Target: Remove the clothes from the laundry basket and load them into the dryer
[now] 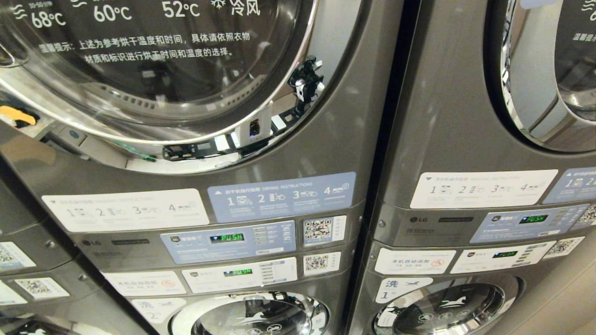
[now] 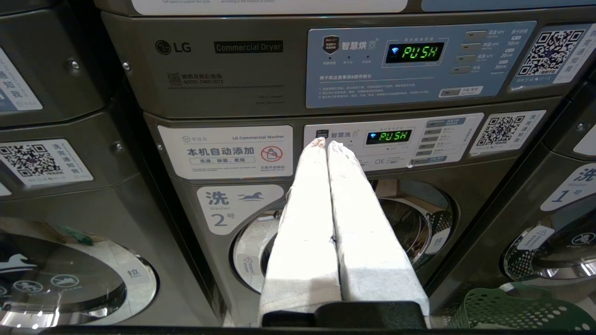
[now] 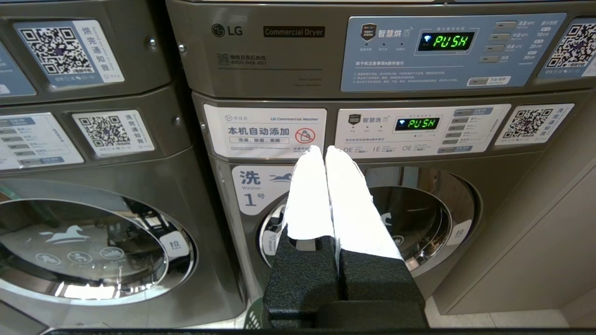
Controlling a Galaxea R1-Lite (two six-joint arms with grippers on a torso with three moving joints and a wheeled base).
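Note:
Neither arm shows in the head view. My left gripper (image 2: pixel 326 143) is shut and empty, its white-wrapped fingers pressed together, pointing at the panel above washer number 2. My right gripper (image 3: pixel 323 151) is shut the same way, empty, in front of washer number 1. The green laundry basket (image 2: pixel 512 309) stands on the floor between the two washers; only its lattice wall shows, and a sliver of the basket (image 3: pixel 253 318) appears in the right wrist view. The clothes are hidden. The dryer (image 1: pixel 153 70) fills the upper left of the head view, its round glass door closed.
A second dryer (image 1: pixel 535 93) sits on top at the right, only partly in view. Control panels (image 1: pixel 228 242) read PUSH. Washer 2 (image 2: pixel 344 232) and washer 1 (image 3: pixel 372 218) have closed doors. A third machine column (image 2: pixel 56 232) stands left; a beige wall (image 3: pixel 549 242) stands at the right.

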